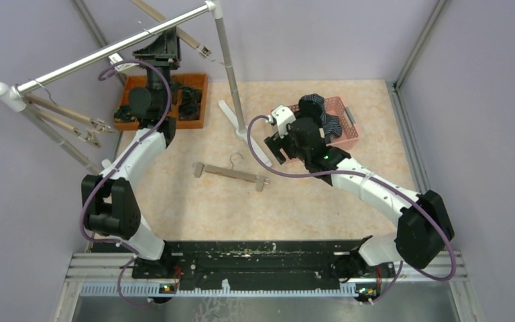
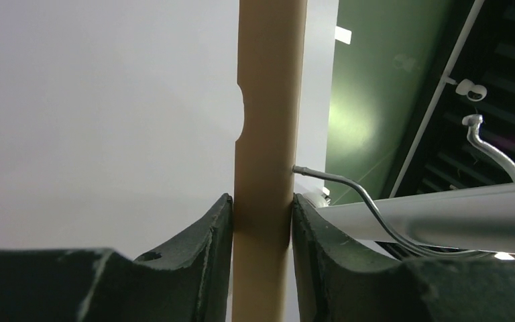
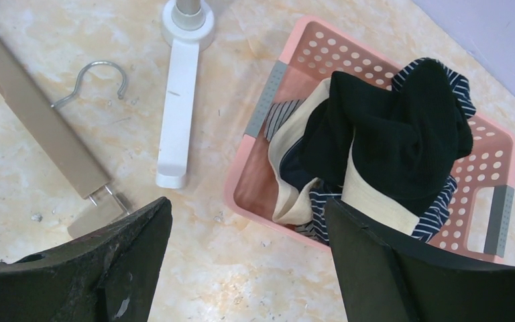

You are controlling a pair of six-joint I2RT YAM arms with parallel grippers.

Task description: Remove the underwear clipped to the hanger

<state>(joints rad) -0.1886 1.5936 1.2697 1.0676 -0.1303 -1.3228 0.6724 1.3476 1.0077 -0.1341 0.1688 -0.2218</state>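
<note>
The underwear (image 1: 322, 111), black, navy-striped and beige-banded, lies heaped in a pink basket (image 1: 350, 133) at the right of the table. In the right wrist view the underwear (image 3: 389, 134) fills the basket (image 3: 295, 50). My right gripper (image 3: 247, 204) stands open over bare table just left of the basket's rim, and from above the gripper (image 1: 276, 149) is empty. My left gripper (image 1: 163, 45) is raised to the rack and shut on the beige bar of a hanger (image 2: 268, 100). That hanger's wire hook (image 2: 349, 188) sits over the rail (image 2: 442, 215).
A bare beige hanger (image 1: 231, 173) lies flat mid-table, also in the right wrist view (image 3: 37, 121). The rack's white foot (image 3: 174, 100) and pole (image 1: 228, 60) stand between the arms. More hangers (image 1: 67, 121) hang at the rail's left end. An orange tray (image 1: 200, 80) holds dark items.
</note>
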